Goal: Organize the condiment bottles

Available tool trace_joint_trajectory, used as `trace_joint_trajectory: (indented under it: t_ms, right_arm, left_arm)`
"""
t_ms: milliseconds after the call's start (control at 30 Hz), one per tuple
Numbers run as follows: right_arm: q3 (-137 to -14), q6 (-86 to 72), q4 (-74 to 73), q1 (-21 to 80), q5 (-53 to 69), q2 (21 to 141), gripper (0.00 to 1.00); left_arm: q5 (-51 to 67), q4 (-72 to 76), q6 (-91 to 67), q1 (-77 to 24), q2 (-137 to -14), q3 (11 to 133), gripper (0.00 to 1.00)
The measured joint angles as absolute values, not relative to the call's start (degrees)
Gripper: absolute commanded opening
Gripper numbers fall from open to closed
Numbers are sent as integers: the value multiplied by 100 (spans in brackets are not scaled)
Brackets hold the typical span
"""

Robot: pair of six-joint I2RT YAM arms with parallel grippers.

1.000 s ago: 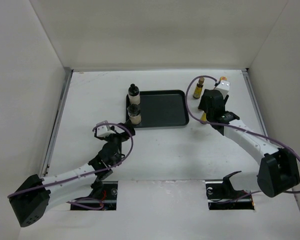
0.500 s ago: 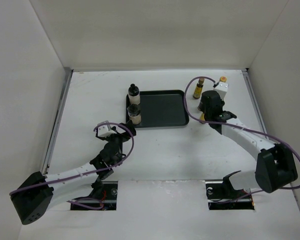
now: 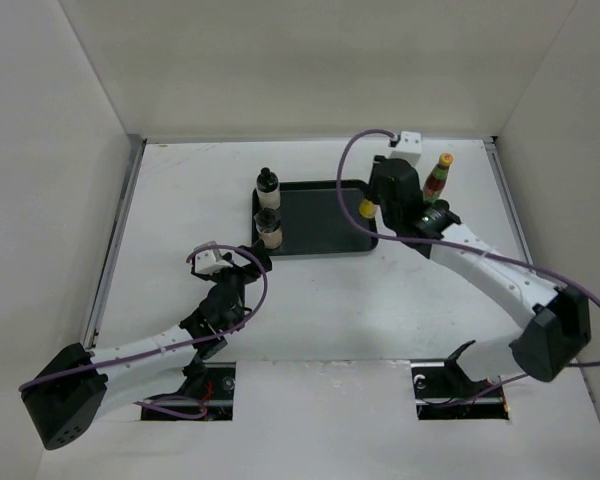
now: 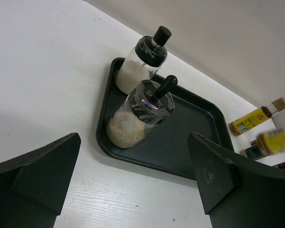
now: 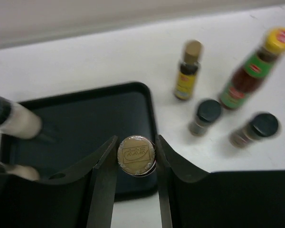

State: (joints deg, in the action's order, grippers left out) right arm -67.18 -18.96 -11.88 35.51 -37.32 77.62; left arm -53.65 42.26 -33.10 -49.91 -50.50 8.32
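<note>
My right gripper (image 3: 373,207) is shut on a slim yellow-labelled bottle (image 5: 136,154), held upright above the right edge of the black tray (image 3: 320,232). Two white bottles with black caps (image 4: 141,67) (image 4: 137,118) stand at the tray's left end. On the table right of the tray stand another slim yellow-labelled bottle (image 5: 186,71), the taller red-green bottle with a yellow cap (image 5: 254,69) and two short dark bottles (image 5: 205,115) (image 5: 256,129). My left gripper (image 3: 257,260) stands open just in front of the tray's near left corner, with nothing between its fingers (image 4: 42,171).
White walls close off the table on the left, back and right. A metal strip (image 3: 115,240) runs along the left side. The right arm's purple cable (image 3: 352,170) loops over the tray's far right corner.
The right gripper has shut on the slim yellow-labelled bottle, lifted it and carried it left to the tray's right edge. The left arm has barely moved.
</note>
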Motion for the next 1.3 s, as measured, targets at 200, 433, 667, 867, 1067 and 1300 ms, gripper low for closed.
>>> trace_joint_trajectory:
  t_ms: [200, 433, 667, 867, 1067, 1300]
  right_arm:
    - [-8145, -1780, -504, 3879, -3350, 9596, 21]
    - [-9568, -1608, -401, 4047, -3087, 11496, 21]
    - [-10038, -1562, -270, 4058, -3028, 12147, 22]
    - [-10224, -1533, -156, 4058, -3015, 12189, 23]
    - [-10269, -1546, -23, 4058, -2995, 12420, 26]
    - [-10272, -1546, 115, 4058, -2976, 12462, 53]
  left_arm:
    - [-5363, 4226, -3352, -4989, -5048, 827, 100]
    - [-5376, 4233, -3371, -4952, -4912, 722, 100]
    - [-5374, 4235, -3411, -4954, -4941, 709, 100]
    - [-5376, 4261, -3437, -4954, -4967, 707, 100]
    - [-5374, 4270, -3448, -4952, -4969, 707, 100]
    - [-5374, 4270, -3454, -4952, -4967, 709, 100]
